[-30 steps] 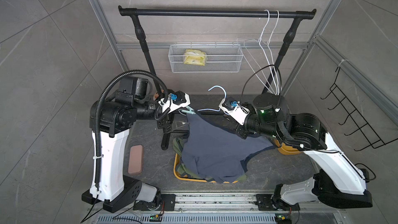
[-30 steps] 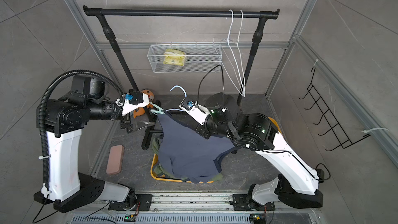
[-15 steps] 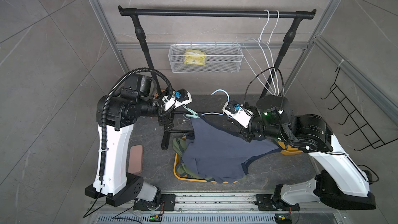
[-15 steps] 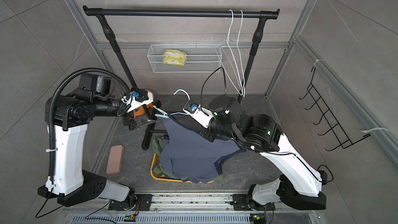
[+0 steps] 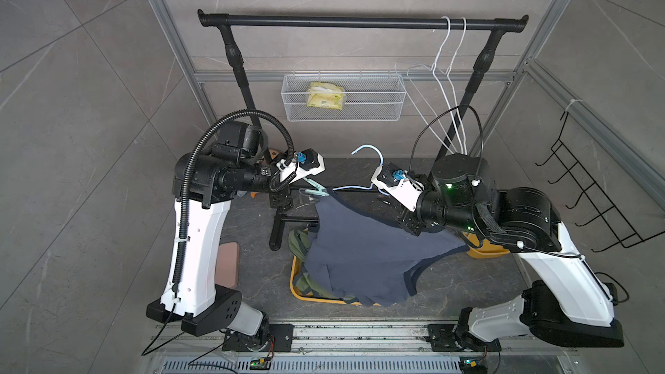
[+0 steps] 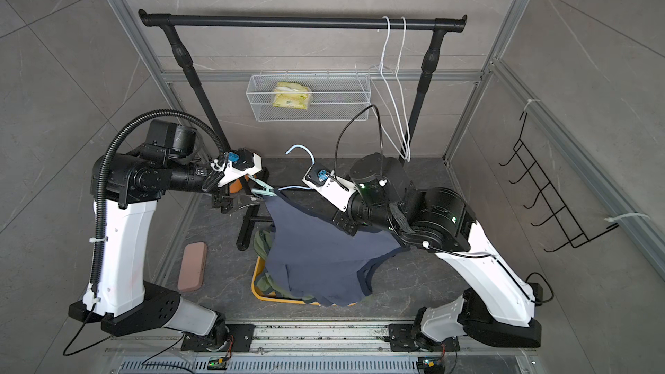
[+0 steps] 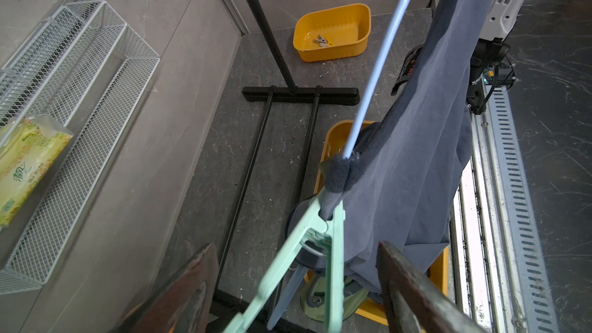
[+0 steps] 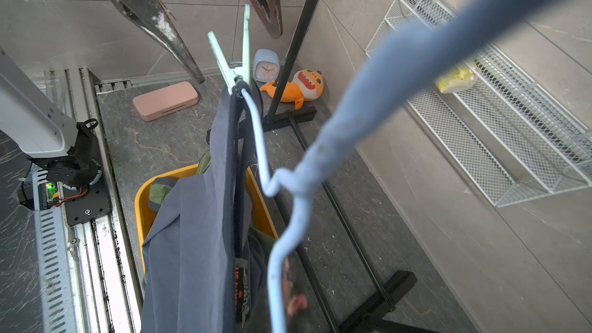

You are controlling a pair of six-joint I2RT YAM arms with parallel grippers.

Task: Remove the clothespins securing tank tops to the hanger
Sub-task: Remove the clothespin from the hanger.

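A mint green clothespin (image 7: 315, 245) (image 5: 316, 191) pins the navy tank top (image 7: 416, 155) (image 5: 360, 246) to one end of a pale blue hanger (image 7: 374, 68) (image 5: 370, 152). My left gripper (image 7: 294, 248) is open, with one finger on each side of the clothespin's handles and a gap on both sides. My right gripper (image 8: 282, 302) is shut on the hanger's wire near the neck and holds it in the air. The navy top droops into a yellow basin (image 5: 298, 289), where an olive tank top (image 5: 302, 246) lies. Loose clothespins (image 7: 322, 41) sit in a second yellow basin (image 7: 333, 32).
The black clothes rack (image 5: 360, 22) carries two bare white hangers (image 5: 446, 66). A wire basket (image 5: 345, 98) with a tissue pack is fixed to the back wall. A pink case (image 5: 226, 264), an orange shark toy (image 8: 298, 86) and a small clock (image 8: 266, 65) lie on the floor.
My left gripper has moved right until its fingers straddle the mint clothespin, and its jaws have narrowed a little. My right arm has shifted the hanger slightly to the right.
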